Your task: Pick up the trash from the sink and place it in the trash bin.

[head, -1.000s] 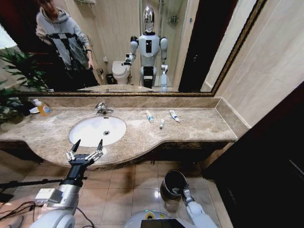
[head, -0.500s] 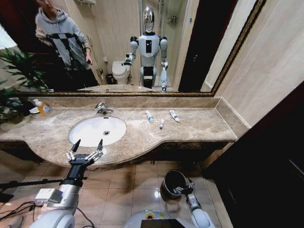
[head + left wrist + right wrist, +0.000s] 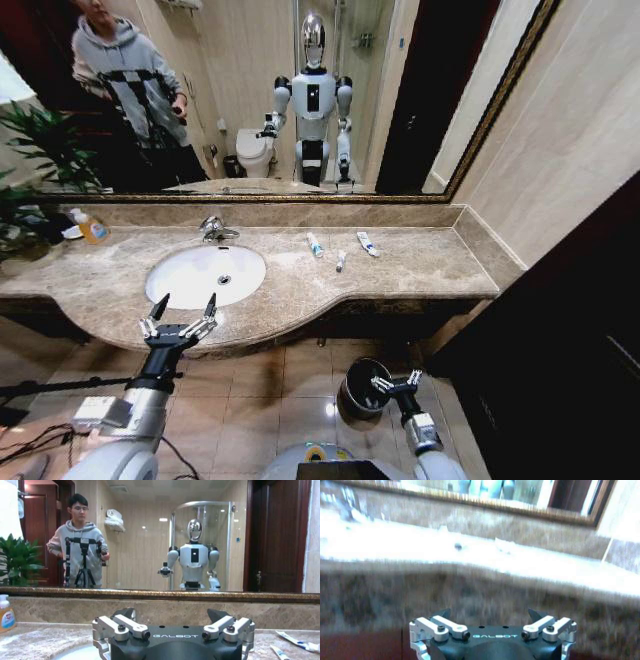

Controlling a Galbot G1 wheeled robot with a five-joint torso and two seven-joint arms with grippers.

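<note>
The white oval sink (image 3: 190,285) is set in the marble counter, with the chrome faucet (image 3: 214,230) behind it. Three small white tubes of trash (image 3: 315,245) (image 3: 341,261) (image 3: 368,243) lie on the counter right of the sink, two of them seen again as tubes (image 3: 295,641) in the left wrist view. The dark trash bin (image 3: 360,385) stands on the floor below the counter. My left gripper (image 3: 186,303) hangs open just before the counter's front edge, near the sink. My right gripper (image 3: 395,379) is open, right beside the bin's rim, fingers pointing forward toward the counter.
A pump bottle of orange liquid (image 3: 92,228) stands at the counter's back left beside a green plant (image 3: 35,150). A mirror spans the wall behind. A dark door or cabinet (image 3: 560,350) closes off the right side. Cables lie on the tiled floor at left.
My right gripper has risen from the bin's rim, moved slightly right and now shows spread fingers. The left arm has not moved.
</note>
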